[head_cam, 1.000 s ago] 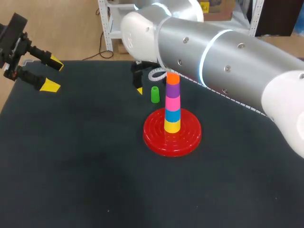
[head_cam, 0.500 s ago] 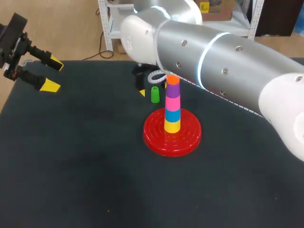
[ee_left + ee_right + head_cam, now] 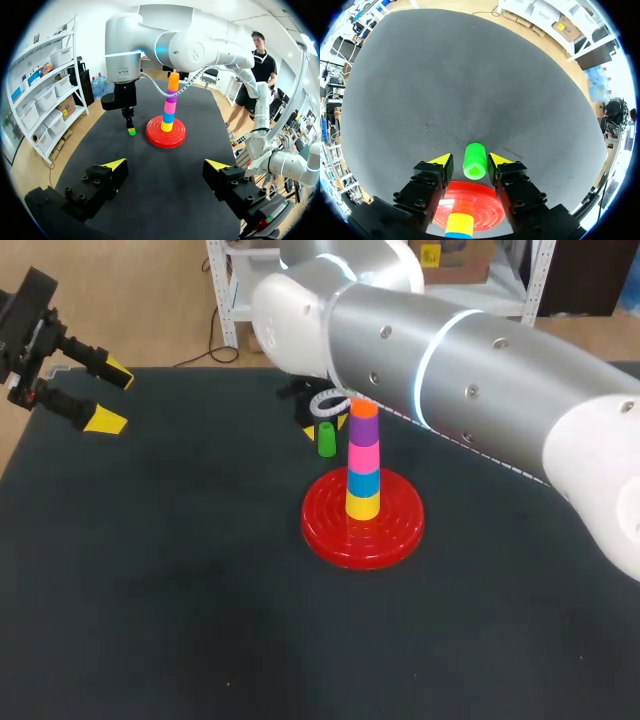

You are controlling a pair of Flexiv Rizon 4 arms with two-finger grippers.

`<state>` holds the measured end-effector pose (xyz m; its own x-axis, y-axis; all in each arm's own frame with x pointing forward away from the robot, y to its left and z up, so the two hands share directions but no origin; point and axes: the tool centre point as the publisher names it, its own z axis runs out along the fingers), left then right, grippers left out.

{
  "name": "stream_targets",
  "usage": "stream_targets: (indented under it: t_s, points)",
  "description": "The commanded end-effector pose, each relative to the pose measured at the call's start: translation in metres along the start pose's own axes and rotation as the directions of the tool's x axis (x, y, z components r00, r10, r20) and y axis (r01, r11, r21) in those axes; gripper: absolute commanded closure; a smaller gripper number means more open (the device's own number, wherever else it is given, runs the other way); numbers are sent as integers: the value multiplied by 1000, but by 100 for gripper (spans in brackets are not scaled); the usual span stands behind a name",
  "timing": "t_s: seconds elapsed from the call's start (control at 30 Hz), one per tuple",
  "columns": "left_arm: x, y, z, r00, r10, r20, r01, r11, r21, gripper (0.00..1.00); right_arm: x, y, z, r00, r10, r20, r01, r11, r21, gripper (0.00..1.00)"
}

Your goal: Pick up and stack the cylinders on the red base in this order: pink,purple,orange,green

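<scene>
Right gripper (image 3: 472, 161) straddles the upright green cylinder (image 3: 326, 439) with fingers spread, a gap showing on each side. The cylinder stands just beside the red base (image 3: 363, 532), which carries a stack (image 3: 363, 465) of yellow, blue, pink, purple and orange. Left gripper (image 3: 111, 397), fingers also apart, hangs over the table (image 3: 150, 590) at its far left corner.

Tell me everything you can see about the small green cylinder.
The small green cylinder is bright, smooth and plastic-looking. It stands upright on the dark table, just beside the red ridged base, not yet stacked. It sits between the open yellow fingertips of the right pincer, with slim gaps on either side.
</scene>
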<state>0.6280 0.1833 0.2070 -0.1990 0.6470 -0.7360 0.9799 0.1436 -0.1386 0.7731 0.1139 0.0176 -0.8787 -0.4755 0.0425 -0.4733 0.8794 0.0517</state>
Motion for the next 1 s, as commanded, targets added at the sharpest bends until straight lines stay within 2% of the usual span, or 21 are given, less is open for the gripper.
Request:
stream_targets:
  t_s: [0.03, 0.37, 0.53, 0.57, 0.6, 0.67, 0.73, 1.0]
  points:
    - [1, 0, 1, 1000, 3, 3, -3, 1000, -1, 0, -9, 0, -1, 906, -1, -423, 1, 1000, -2, 57]
    - [1, 0, 1, 1000, 3, 3, -3, 1000, -1, 0, -12, -3, -1, 906, 5, -424, -6, 1000, -1, 57]
    - [1, 0, 1, 1000, 3, 3, -3, 1000, -1, 0, -12, -4, -1, 905, 0, -425, 0, 1000, -1, 60]
    - [1, 0, 1, 1000, 3, 3, -3, 1000, -1, 0, -12, -4, -1, 905, -1, -425, 1, 1000, -1, 64]
    - [1, 0, 1, 1000, 3, 3, -3, 1000, -1, 0, -12, -4, -1, 905, -2, -425, 2, 1000, -1, 75]
    - [1, 0, 1, 1000, 3, 3, -3, 1000, -1, 0, -12, -3, -1, 905, -3, -426, 3, 1000, -1, 84]
    - [1, 0, 1, 1000, 3, 3, -3, 1000, -1, 0, -11, -3, -1, 905, -5, -426, 5, 1000, -1, 100]
    - [1, 0, 1, 1000, 3, 3, -3, 1000, -1, 0, -13, -4, -6, 905, 0, -426, 2, 1000, 4, 100]
